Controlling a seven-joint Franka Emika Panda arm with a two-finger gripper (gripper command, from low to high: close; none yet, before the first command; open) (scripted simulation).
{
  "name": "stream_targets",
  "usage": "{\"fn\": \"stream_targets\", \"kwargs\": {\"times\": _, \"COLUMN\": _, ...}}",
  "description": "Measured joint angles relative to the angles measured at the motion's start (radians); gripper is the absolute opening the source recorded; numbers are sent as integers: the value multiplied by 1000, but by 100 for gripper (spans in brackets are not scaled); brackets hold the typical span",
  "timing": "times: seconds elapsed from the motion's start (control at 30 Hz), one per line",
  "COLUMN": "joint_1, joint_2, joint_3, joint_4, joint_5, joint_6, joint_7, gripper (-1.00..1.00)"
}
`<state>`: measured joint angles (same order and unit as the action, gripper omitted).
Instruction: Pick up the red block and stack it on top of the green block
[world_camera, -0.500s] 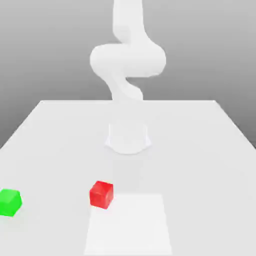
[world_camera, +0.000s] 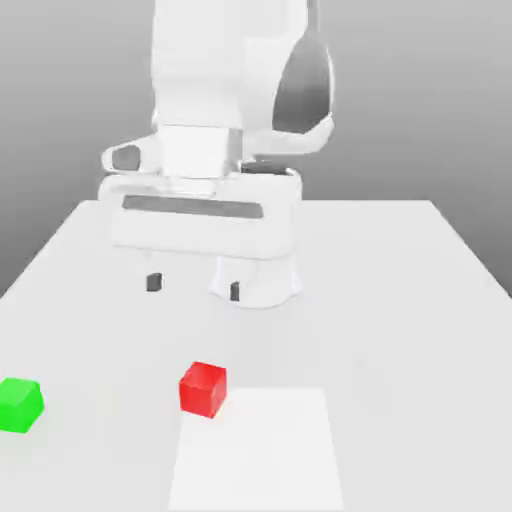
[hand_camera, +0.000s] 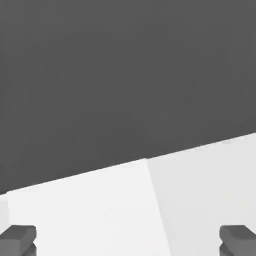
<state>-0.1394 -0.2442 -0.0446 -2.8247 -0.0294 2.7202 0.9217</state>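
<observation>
The light was bright, even and diffuse over the white bench (world_camera: 400, 300), with no glare. The white arm (world_camera: 215, 90) nearly washed out against it, its edges soft and slightly blurred. Shadows were faint: a pale grey smudge under the red block (world_camera: 203, 388) and another under the green block (world_camera: 20, 404). A brighter rectangular patch (world_camera: 255, 450) lay on the bench just beside the red block. Behind the bench the backdrop graded from light grey above to darker grey near the bench's far edge.
</observation>
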Motion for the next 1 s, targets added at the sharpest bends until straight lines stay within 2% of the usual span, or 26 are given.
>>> {"fn": "stream_targets", "kwargs": {"times": 0.1, "joint_1": -13, "joint_2": 168, "joint_3": -16, "joint_4": -69, "joint_5": 18, "joint_6": 125, "joint_7": 3, "gripper": 0}}
{"fn": "stream_targets", "kwargs": {"times": 0.3, "joint_1": -44, "joint_2": 412, "joint_3": 21, "joint_4": -56, "joint_5": 73, "joint_6": 328, "joint_7": -32, "gripper": 0}}
{"fn": "stream_targets", "kwargs": {"times": 0.33, "joint_1": -48, "joint_2": 431, "joint_3": 26, "joint_4": -53, "joint_5": 75, "joint_6": 345, "joint_7": -34, "gripper": -100}}
{"fn": "stream_targets", "kwargs": {"times": 0.57, "joint_1": -49, "joint_2": 428, "joint_3": 27, "joint_4": -54, "joint_5": 74, "joint_6": 343, "joint_7": -33, "gripper": -100}}
{"fn": "stream_targets", "kwargs": {"times": 0.8, "joint_1": -49, "joint_2": 197, "joint_3": 13, "joint_4": -87, "joint_5": 27, "joint_6": 144, "joint_7": 1, "gripper": -100}}
{"fn": "stream_targets", "kwargs": {"times": 0.87, "joint_1": -80, "joint_2": 176, "joint_3": -4, "joint_4": -57, "joint_5": 29, "joint_6": 94, "joint_7": 31, "gripper": -100}}
{"fn": "stream_targets", "kwargs": {"times": 1.0, "joint_1": -198, "joint_2": 229, "joint_3": -66, "joint_4": 75, "joint_5": 49, "joint_6": 15, "joint_7": 137, "gripper": -100}}
